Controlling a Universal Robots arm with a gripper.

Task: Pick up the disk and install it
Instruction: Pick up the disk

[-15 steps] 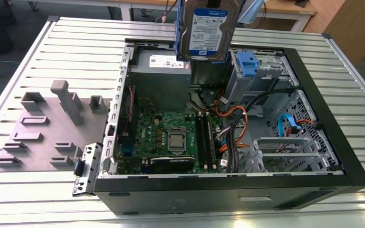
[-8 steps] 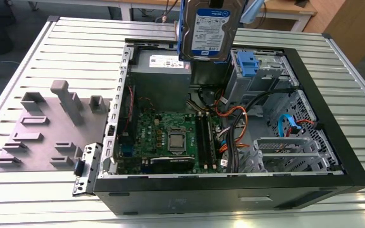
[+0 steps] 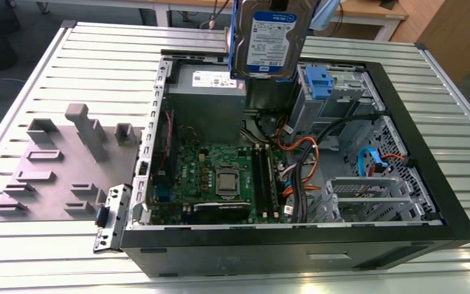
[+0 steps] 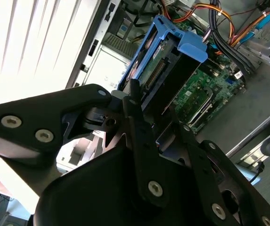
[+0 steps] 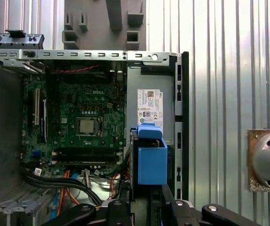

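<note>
The disk (image 3: pixel 268 40), a silver drive with a blue-and-white label and blue side rails, hangs upright above the back of the open computer case (image 3: pixel 300 245), over the gap between the power supply and the drive cage. In both wrist views my gripper (image 4: pixel 156 110) (image 5: pixel 149 205) is shut on the disk (image 4: pixel 165 66) (image 5: pixel 151 162), its black fingers (image 4: pixel 137 106) clamping the drive's end. The blue rail end points down toward the case interior.
Inside the case are a grey power supply (image 3: pixel 208 92) with a white sticker, a motherboard (image 3: pixel 218 177), orange and black cables (image 3: pixel 300 153), and a metal drive cage with a blue tab (image 3: pixel 317 82). A grey fixture plate (image 3: pixel 55 171) lies on the slatted table at the exterior view's left.
</note>
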